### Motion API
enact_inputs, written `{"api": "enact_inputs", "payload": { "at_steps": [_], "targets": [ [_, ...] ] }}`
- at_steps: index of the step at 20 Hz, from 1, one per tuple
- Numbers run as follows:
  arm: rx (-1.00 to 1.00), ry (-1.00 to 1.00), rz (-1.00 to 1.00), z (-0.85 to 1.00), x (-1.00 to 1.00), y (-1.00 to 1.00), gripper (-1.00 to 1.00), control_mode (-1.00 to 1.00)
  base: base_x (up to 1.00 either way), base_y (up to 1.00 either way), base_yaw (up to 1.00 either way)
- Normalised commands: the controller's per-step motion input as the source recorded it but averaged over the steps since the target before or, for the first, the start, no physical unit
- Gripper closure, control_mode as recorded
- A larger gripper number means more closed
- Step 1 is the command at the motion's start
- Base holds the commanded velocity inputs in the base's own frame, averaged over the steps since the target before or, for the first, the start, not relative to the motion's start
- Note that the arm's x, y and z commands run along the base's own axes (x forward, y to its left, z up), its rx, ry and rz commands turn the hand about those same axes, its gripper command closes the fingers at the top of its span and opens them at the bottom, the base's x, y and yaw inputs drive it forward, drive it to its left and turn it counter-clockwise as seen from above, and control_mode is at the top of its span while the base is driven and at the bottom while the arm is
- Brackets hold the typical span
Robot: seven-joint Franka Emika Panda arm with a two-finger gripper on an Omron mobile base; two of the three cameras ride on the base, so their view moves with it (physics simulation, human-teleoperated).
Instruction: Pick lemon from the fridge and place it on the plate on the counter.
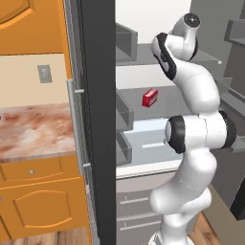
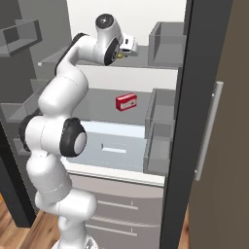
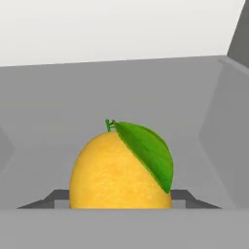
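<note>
The yellow lemon (image 3: 119, 170), with a green leaf on top, sits close up in the hand view between my gripper's (image 3: 119, 198) two dark fingertips (image 3: 54, 197), which press against its left and right sides. Grey shelf and a white back wall lie behind it. In the right base view my gripper (image 2: 129, 46) reaches onto the upper shelf of the open fridge (image 2: 204, 97). The marbled counter (image 1: 33, 129) lies left of the fridge. The plate is out of view.
A small red box (image 2: 126, 101) stands on the middle shelf, above a pale drawer (image 2: 112, 146). Grey door bins (image 2: 163, 126) line the right side, and the door's silver handle (image 2: 206, 131) stands further right. Orange cabinets (image 1: 38, 201) sit under the counter.
</note>
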Motion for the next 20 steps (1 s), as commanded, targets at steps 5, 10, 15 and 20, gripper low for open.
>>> {"api": "enact_inputs", "payload": {
  "at_steps": [5, 10, 15, 20],
  "targets": [
    [0.06, -0.01, 0.00, 0.50, -0.76, 0.03, 1.00, -1.00, 0.00, 0.00, 0.00],
    [0.01, 0.01, 0.00, 0.25, -1.00, 0.05, 1.00, -1.00, 0.00, 0.00, 0.00],
    [-0.01, 0.02, 0.00, -0.01, -0.99, 0.17, 1.00, -1.00, 0.00, 0.00, 0.00],
    [-0.04, 0.01, 0.00, -0.36, -0.94, 0.25, 1.00, -1.00, 0.00, 0.00, 0.00]
  ]
}}
